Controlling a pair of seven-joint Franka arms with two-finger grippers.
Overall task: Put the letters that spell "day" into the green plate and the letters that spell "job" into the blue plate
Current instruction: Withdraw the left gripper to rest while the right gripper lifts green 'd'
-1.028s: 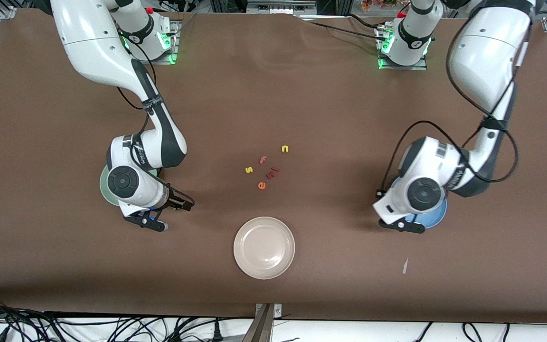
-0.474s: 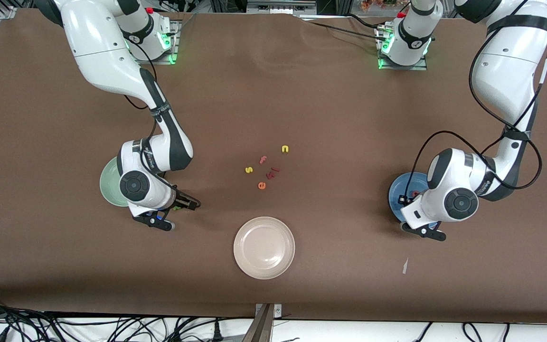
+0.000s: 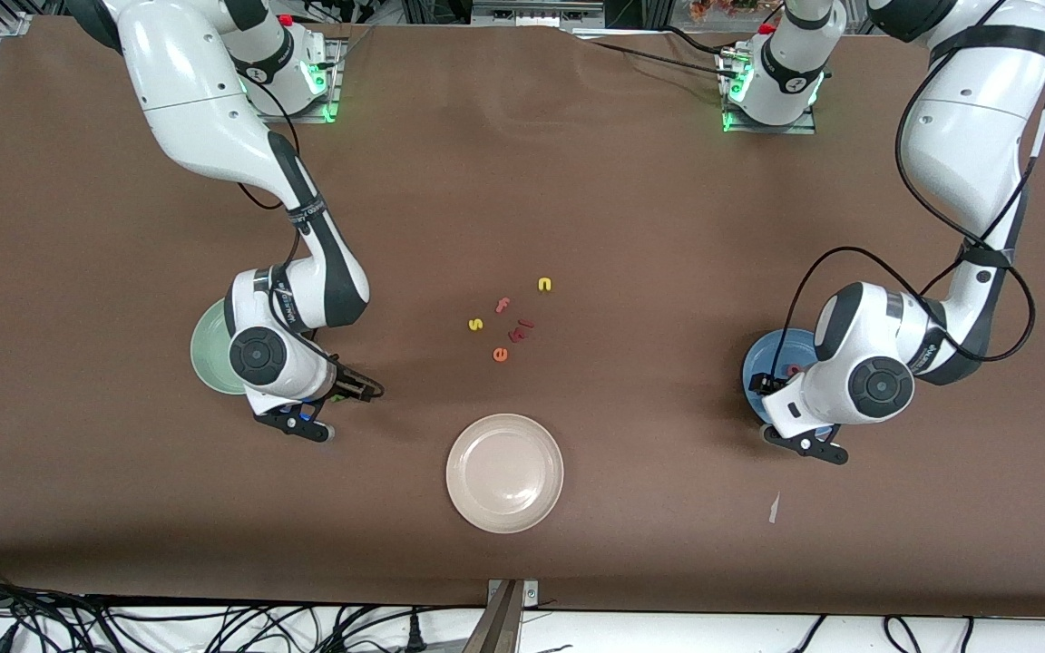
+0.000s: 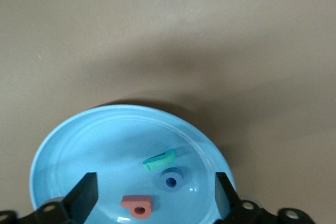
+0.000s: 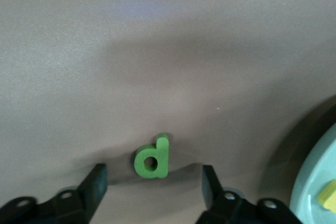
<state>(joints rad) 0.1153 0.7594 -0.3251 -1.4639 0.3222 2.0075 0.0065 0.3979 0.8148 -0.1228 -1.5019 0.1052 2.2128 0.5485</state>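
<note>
The blue plate [image 3: 761,356] [image 4: 79,140] lies at the left arm's end of the table. In it lie a teal "j" [image 4: 160,160], a blue "o" [image 4: 171,180] and a salmon-red letter [image 4: 137,205] [image 3: 793,369]. My left gripper [image 3: 764,384] [image 4: 154,198] hangs open just over them, holding nothing. The pale green plate [image 3: 208,349] [image 5: 315,187] lies at the right arm's end and holds a yellow letter [image 5: 328,195]. Beside that plate, on the table, lies a green "d" [image 5: 152,158] [image 3: 338,396]. My right gripper [image 3: 350,388] [image 5: 153,183] is low over it, open, one finger on each side, not touching.
A beige-white plate [image 3: 504,472] lies near the front camera at mid-table. Loose letters lie in the middle: a yellow "n" [image 3: 544,284], pink "f" [image 3: 502,305], yellow "s" [image 3: 475,324], orange "e" [image 3: 500,355] and dark red pieces [image 3: 521,328]. A white scrap [image 3: 774,508] lies nearer the camera than the blue plate.
The left gripper has opened over the blue plate and the salmon-red letter now lies in it. The right gripper came down beside the green plate over the green "d" and its fingers have narrowed a little.
</note>
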